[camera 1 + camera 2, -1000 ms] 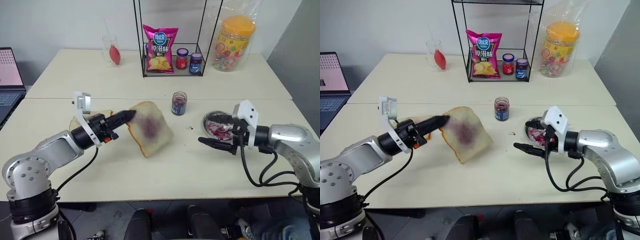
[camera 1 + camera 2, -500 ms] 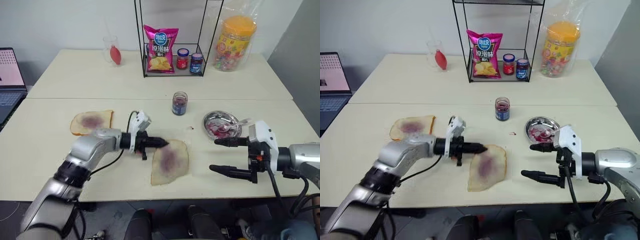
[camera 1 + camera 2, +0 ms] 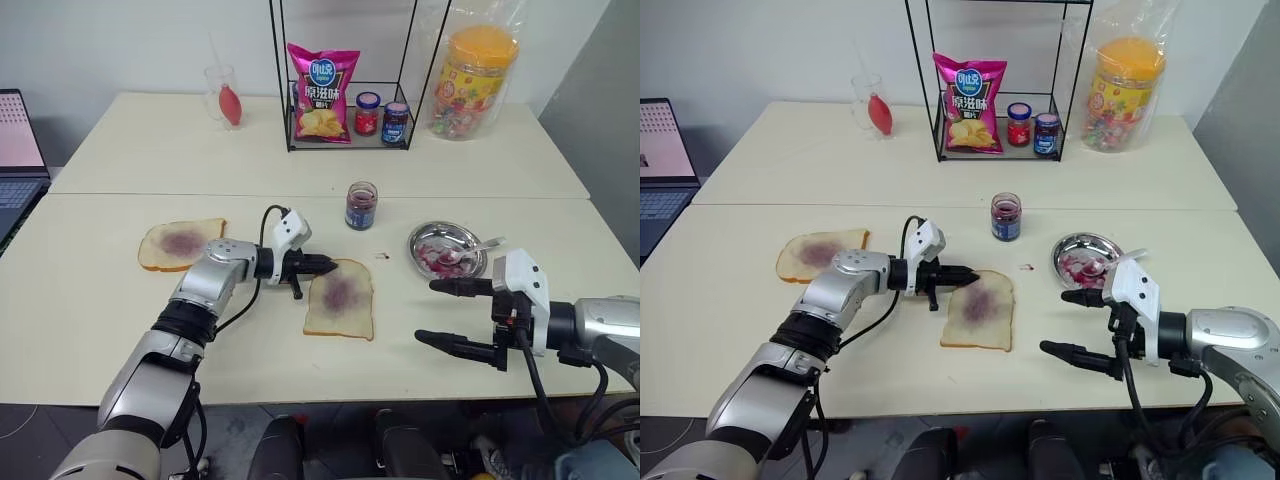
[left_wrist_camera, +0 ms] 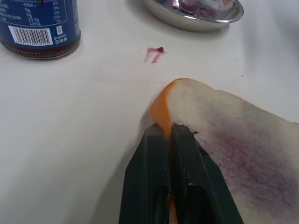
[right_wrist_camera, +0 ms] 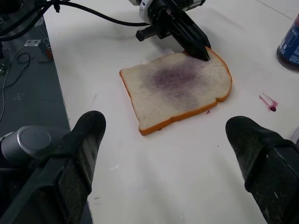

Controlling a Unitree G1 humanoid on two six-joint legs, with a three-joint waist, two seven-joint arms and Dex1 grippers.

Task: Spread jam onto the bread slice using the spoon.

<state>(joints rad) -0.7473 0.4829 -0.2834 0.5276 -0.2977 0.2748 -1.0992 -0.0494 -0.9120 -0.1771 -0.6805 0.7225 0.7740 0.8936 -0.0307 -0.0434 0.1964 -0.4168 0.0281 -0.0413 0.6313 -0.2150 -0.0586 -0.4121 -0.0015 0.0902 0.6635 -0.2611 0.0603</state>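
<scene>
the bread slice [image 3: 340, 300] is pinched at its crust corner by the left gripper [image 3: 326, 265]; bare table [image 3: 90, 310] surrounds it. the right gripper [image 3: 447, 314] is spread wide, empty.

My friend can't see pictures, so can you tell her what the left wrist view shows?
The left gripper is shut on the crust edge of the bread slice, which has a purple jam smear. Beyond it on the table are a blue-labelled jar, a small jam drip and a steel dish.
</scene>
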